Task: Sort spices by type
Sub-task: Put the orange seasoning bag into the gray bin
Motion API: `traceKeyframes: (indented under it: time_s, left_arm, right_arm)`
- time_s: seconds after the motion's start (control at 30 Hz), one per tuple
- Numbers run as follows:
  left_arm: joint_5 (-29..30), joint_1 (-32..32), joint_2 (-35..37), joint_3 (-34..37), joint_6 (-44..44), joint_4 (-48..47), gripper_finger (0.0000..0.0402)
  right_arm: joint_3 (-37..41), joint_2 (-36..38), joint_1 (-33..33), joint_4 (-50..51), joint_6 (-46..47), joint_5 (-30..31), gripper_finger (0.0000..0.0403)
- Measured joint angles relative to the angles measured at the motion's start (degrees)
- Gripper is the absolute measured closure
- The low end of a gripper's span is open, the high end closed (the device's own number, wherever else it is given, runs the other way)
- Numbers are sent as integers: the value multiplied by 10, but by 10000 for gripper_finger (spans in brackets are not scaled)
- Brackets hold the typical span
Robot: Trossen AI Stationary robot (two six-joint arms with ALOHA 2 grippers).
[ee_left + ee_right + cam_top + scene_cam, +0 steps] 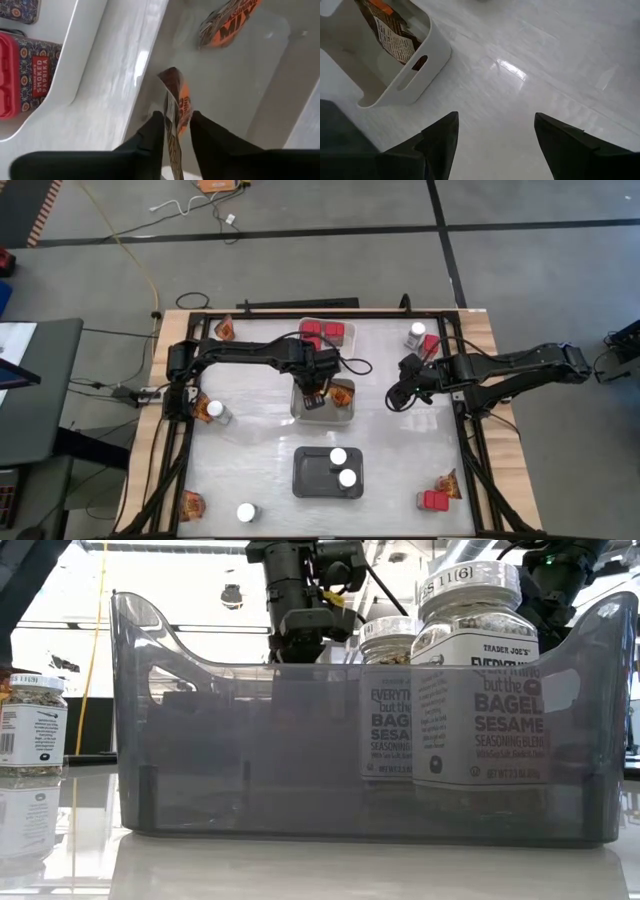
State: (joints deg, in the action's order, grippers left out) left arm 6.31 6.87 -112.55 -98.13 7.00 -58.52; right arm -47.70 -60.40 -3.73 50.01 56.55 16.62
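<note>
My left gripper (pixel 318 394) hangs over the clear tray (pixel 300 412) at mid-table, fingers pointing down, with an orange-brown packet (pixel 176 102) between them. A second packet (pixel 227 22) lies flat in that tray. The white tray (pixel 345 325) behind it holds red boxes (pixel 25 70). Two white-lidded jars (pixel 343 467) stand in the dark grey tray (pixel 308 480), nearer the front. My right gripper (pixel 400 395) waits open above bare table, right of the clear tray. More spices lie scattered along the table's edges. My left gripper has the packet standing on edge between its two fingers (pixel 156 131), which come from above, pointing down. The packet's upper part (pixel 172 82) sticks out past the fingertips and hangs over the clear tray's floor. Where its lower end sits is hidden by the fingers.
Loose spices: a packet (pixel 225 329) at far left, a jar with a packet (pixel 212 411) at left, a packet (pixel 192 503) and a jar (pixel 246 512) at near left, a jar (pixel 417 335) at far right, a red box (pixel 433 500) and a packet (pixel 447 484) at near right.
</note>
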Motion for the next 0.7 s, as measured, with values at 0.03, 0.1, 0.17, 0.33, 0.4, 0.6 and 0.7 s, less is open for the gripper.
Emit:
traceKeyframes:
  time_s: [0.03, 0.1, 0.17, 0.33, 0.4, 0.6, 0.7]
  left_arm:
    - [0, 0, 0, -1, -2, -2, 306]
    - [0, 0, 0, -12, -3, -8, 297]
    - [0, 0, 0, -29, -5, -13, 293]
    - [1, 1, 1, -86, -41, -55, 291]
    - [1, 3, 1, -106, -67, -76, 291]
    - [52, 23, 2, -125, -101, -177, 291]
    - [70, 44, 2, -117, -100, -205, 291]
  right_arm:
    - [0, 0, 0, 0, 0, 0, 117]
    - [0, 0, 0, 0, 0, 0, 117]
    - [0, 0, 0, 0, 0, 0, 117]
    - [0, 0, 0, 0, 0, 0, 117]
    - [0, 0, 0, 0, 0, 0, 117]
    - [0, 0, 0, 0, 4, 0, 117]
    - [0, 0, 5, 0, 6, 0, 117]
